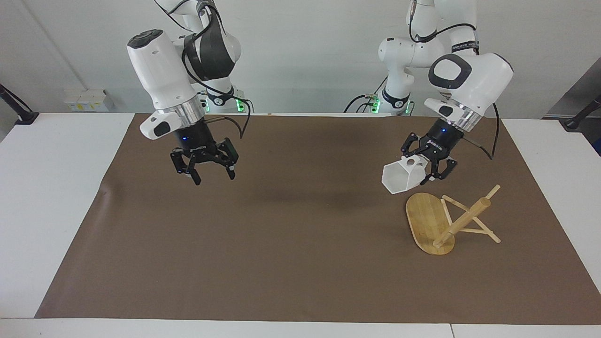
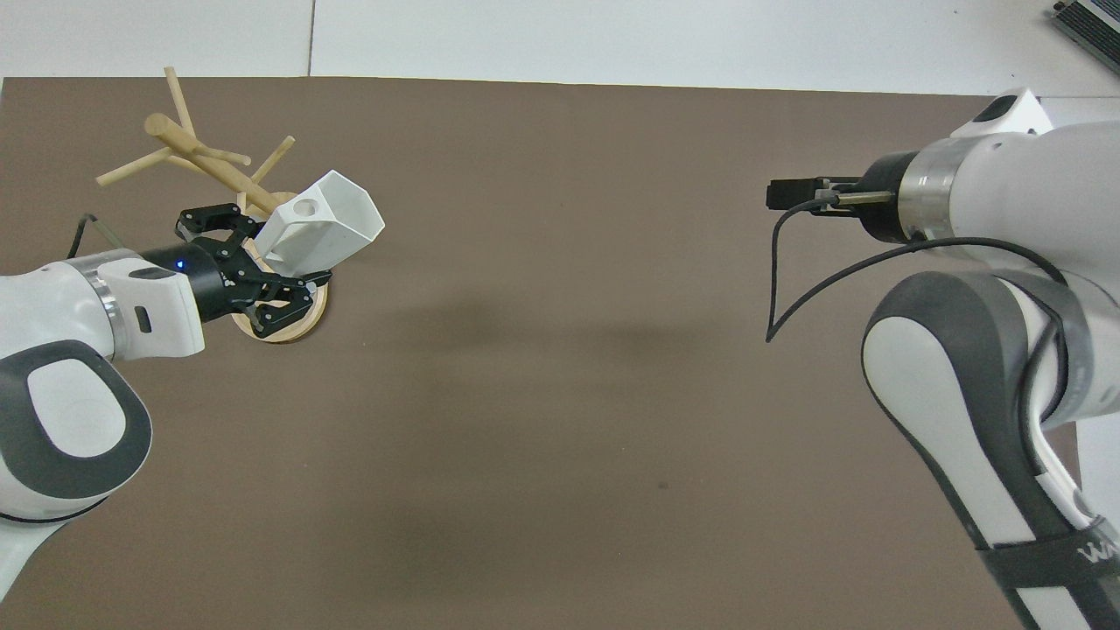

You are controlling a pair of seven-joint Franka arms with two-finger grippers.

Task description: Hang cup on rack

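The left gripper (image 1: 428, 170) was clamped on the faceted white cup (image 1: 400, 177) by its body, over the bamboo rack (image 1: 446, 220). The right gripper (image 1: 206, 171) hung wide open, holding nothing, over the brown mat (image 1: 291, 244).

White wall (image 1: 328, 47), brown-matted table (image 1: 281, 244)

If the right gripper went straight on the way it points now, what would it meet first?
The right gripper, open and empty, points almost straight down. Nothing lies under it but the bare brown mat, so probably that; cup and rack are well aside.
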